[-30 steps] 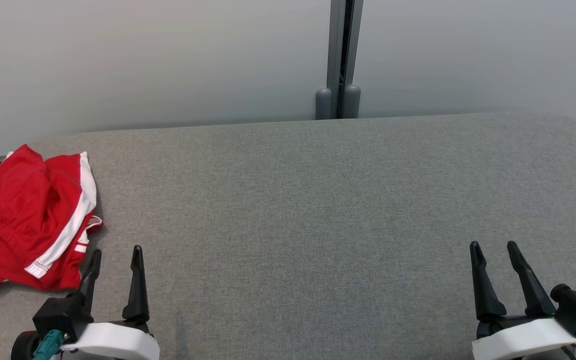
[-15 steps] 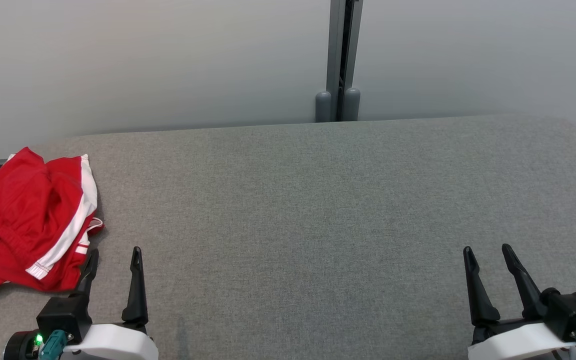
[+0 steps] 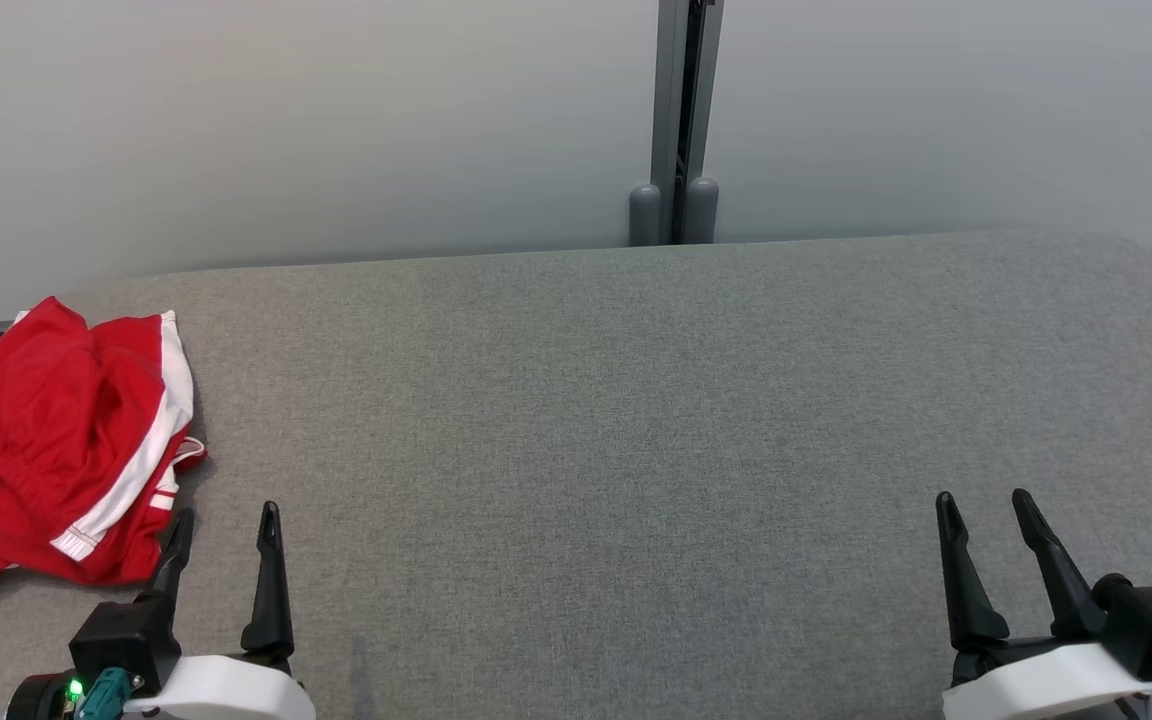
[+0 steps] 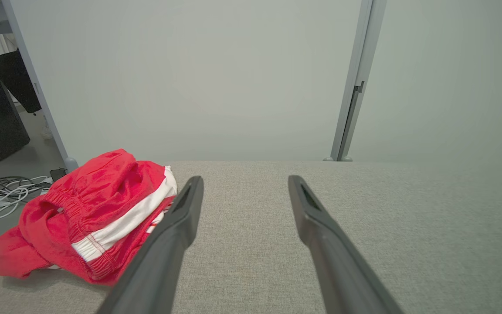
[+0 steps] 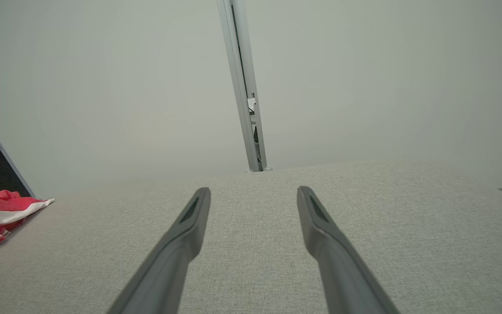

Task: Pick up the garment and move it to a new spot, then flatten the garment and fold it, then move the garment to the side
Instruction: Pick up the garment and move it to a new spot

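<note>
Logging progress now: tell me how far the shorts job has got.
Done: nothing visibly; the red shorts lie crumpled at the left end of the table. In hand: nothing; the left gripper is open just beside them, the right gripper open over bare table. Left: pick up, move, flatten, fold, set aside.

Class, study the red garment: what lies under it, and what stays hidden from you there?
The red garment lies crumpled on the grey table, near its left end. Whatever sits beneath the heap is covered by cloth and cannot be seen.
</note>
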Tool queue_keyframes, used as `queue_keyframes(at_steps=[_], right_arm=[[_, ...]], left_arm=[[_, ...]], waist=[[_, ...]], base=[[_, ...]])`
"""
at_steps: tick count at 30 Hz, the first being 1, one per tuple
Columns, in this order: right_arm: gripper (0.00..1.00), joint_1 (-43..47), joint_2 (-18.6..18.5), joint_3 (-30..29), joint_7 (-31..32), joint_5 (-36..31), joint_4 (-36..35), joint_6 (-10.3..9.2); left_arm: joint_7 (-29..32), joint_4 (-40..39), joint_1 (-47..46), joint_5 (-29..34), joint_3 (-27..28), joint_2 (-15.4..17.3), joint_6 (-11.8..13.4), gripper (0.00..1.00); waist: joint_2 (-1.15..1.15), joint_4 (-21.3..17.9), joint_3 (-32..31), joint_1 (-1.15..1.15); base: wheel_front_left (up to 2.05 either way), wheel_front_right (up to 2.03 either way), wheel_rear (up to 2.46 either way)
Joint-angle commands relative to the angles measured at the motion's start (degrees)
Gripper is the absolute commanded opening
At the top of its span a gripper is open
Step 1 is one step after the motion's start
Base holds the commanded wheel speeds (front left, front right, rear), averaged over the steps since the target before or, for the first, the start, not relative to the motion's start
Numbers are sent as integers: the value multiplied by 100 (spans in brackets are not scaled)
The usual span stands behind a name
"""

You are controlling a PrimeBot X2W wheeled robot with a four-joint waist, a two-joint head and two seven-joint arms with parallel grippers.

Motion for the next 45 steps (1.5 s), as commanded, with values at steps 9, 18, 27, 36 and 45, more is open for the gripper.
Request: queue_keyframes(at_steps=[9,18,27,36,45], right_arm=[[100,69,-43,-14,53,-16,-92,12],[100,97,-42,23,61,40,-55,12],[100,162,-42,15,29,62,46,12],[100,184,-42,50,-14,85,88,12],[100,198,-42,121,-55,111,121,12]], left_arm=[[-34,40,23,-53,-12,59,58,100],[-72,96,-22,-91,3,89,136,100],[-156,186,-13,-124,-22,108,175,100],[-219,200,80,-183,9,136,220,100],[-231,218,56,-258,25,200,250,100]], waist=[[0,24,-12,0],[0,213,-7,0],[0,849,-20,0],[0,1498,27,0],[0,2213,56,0]], base=[[0,0,0],[0,0,0],[0,0,0],[0,0,0],[0,0,0]])
